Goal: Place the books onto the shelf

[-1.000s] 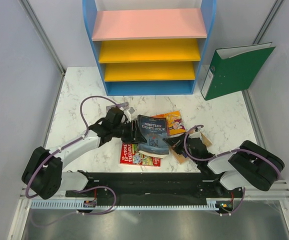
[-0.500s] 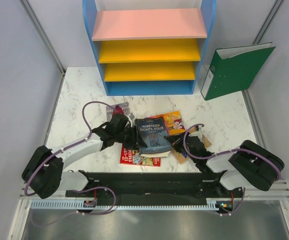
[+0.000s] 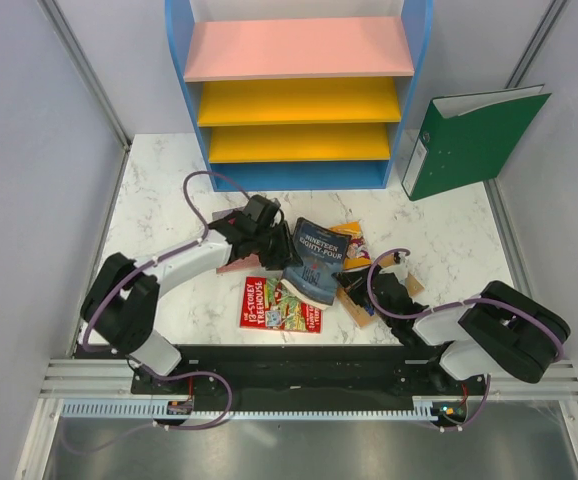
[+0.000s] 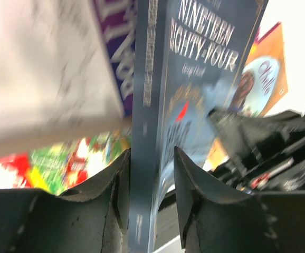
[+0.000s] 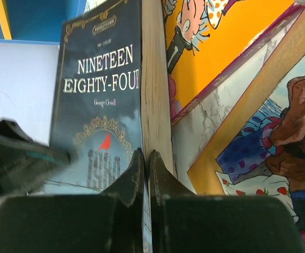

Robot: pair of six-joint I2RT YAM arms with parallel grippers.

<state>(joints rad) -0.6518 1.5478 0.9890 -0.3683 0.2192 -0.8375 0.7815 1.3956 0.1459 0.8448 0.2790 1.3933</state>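
Currently the left pincer is open around the spine of the dark Nineteen Eighty-Four, tilted above the table at frame centre, between the red-green Treehouse book lower left and an orange book upper right. The right pincer is closed, tips at the dark book's page edge. The shelf stands at the top, well apart
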